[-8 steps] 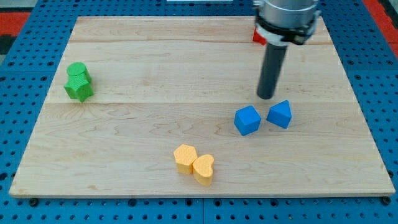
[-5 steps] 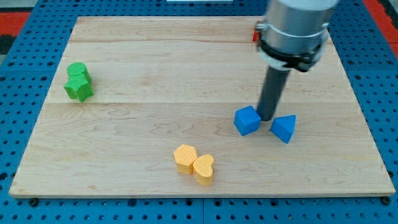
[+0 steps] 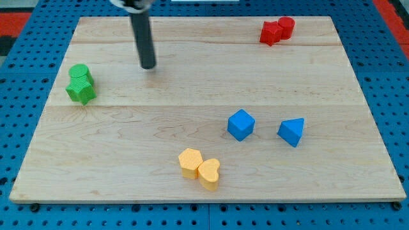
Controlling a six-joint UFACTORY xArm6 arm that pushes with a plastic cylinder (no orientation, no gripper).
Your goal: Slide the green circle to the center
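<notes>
Fingerless rod, gripping nothing: my tip (image 3: 148,66) is sitting clear; green circle (image 3: 79,71) lying view's-left of it, needing a far-side approach, then a centreward push.

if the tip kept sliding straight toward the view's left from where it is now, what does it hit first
Probably the green circle: it sits left and slightly below my tip, touching the green star-like block. The line runs near the circle's top edge, so it could only graze it.

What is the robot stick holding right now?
Nothing. My tip touches no block; it stands apart, toward the view's right of the green circle, which sits beside another green block.
</notes>
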